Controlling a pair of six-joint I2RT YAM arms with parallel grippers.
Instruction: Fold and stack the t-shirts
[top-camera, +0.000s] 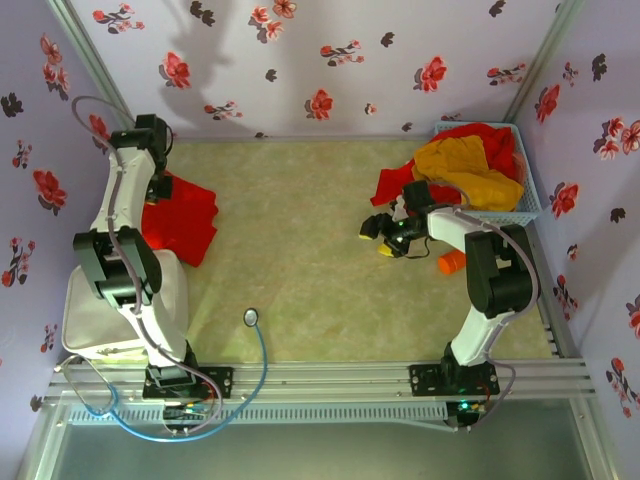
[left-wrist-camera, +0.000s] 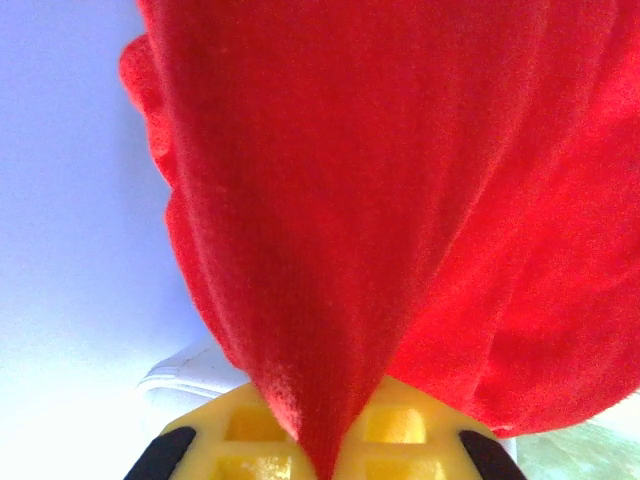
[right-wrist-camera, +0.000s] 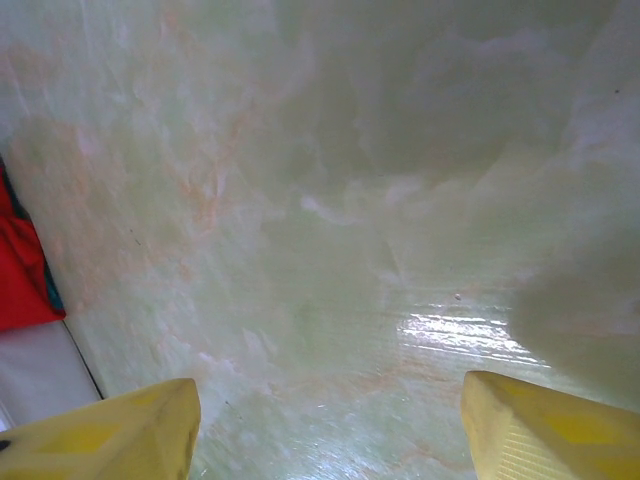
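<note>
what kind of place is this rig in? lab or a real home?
Probably a staged lab cell, not a home: floral-print walls on a metal frame, two arms bolted to an aluminium rail, a basket of t-shirts.

At least two red t-shirts (top-camera: 183, 228), one yellow t-shirt (top-camera: 465, 165).

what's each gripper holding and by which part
the left gripper is shut on a bunched fold of a red t-shirt, which part unclear; right gripper is open, holding nothing.

You won't find any readable text, labels, brands or numbers anywhere in these shots, honestly.
</note>
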